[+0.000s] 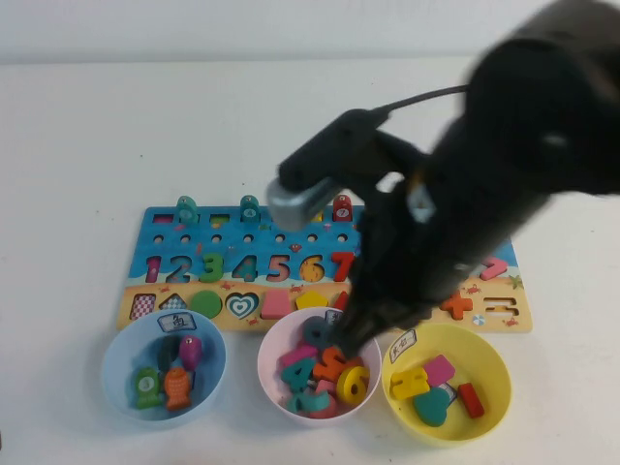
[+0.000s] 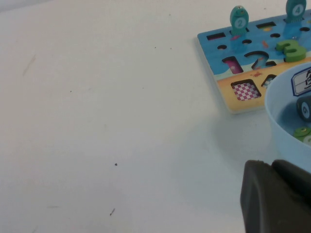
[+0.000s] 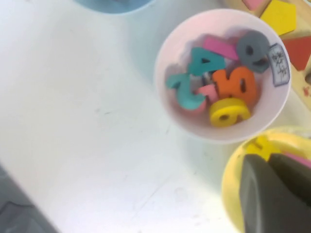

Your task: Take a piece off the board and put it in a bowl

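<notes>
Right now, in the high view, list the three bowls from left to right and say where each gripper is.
light blue bowl → pink bowl → yellow bowl. The right gripper hangs over the pink bowl, where the grey 9 lies; the left gripper is parked beside the light blue bowl.

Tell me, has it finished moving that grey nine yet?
Looks done: the grey 9 lies in the pink bowl, off the board. Nothing is visibly in hand; the right gripper hangs above the bowls, the left gripper sits beside the blue bowl. Only withdrawing seems left.
</notes>
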{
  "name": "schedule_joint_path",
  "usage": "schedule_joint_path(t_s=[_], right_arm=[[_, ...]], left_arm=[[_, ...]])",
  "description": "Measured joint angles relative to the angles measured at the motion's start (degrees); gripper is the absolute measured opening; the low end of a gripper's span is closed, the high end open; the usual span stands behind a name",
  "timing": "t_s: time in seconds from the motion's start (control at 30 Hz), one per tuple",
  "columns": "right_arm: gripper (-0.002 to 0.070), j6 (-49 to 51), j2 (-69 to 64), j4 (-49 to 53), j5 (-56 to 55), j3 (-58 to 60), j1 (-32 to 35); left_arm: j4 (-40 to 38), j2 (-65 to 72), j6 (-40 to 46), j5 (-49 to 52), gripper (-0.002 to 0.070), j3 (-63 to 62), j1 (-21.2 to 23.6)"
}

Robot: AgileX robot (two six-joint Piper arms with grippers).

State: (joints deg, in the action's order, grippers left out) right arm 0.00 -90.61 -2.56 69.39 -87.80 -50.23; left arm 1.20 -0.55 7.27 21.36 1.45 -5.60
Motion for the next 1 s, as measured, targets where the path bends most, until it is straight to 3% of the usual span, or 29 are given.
schedule_joint_path(t_s=[0.4, 0.7, 0.8, 1.0], right_arm=[[-0.0015, 0.0, 22.4, 1.0, 0.1, 16.6, 0.0], [-0.0015, 5.6, 48.3, 9.8, -25.6, 38.6, 0.5], [-0.0016, 7.8, 57.0, 10.8, -35.2, 48.0, 5.1], [-0.0017, 8.6, 69.3, 11.2, -53.6, 65.3, 22.7]], left_arm=[[0.0, 0.0, 0.0, 0.0, -0.0003, 0.0, 0.0], [0.0, 0.0, 0.0, 0.0, -0.0003, 0.0, 0.0], [0.0, 0.0, 0.0, 0.0, -0.0003, 0.0, 0.0], [0.0, 0.0, 0.0, 0.0, -0.0003, 0.0, 0.0]])
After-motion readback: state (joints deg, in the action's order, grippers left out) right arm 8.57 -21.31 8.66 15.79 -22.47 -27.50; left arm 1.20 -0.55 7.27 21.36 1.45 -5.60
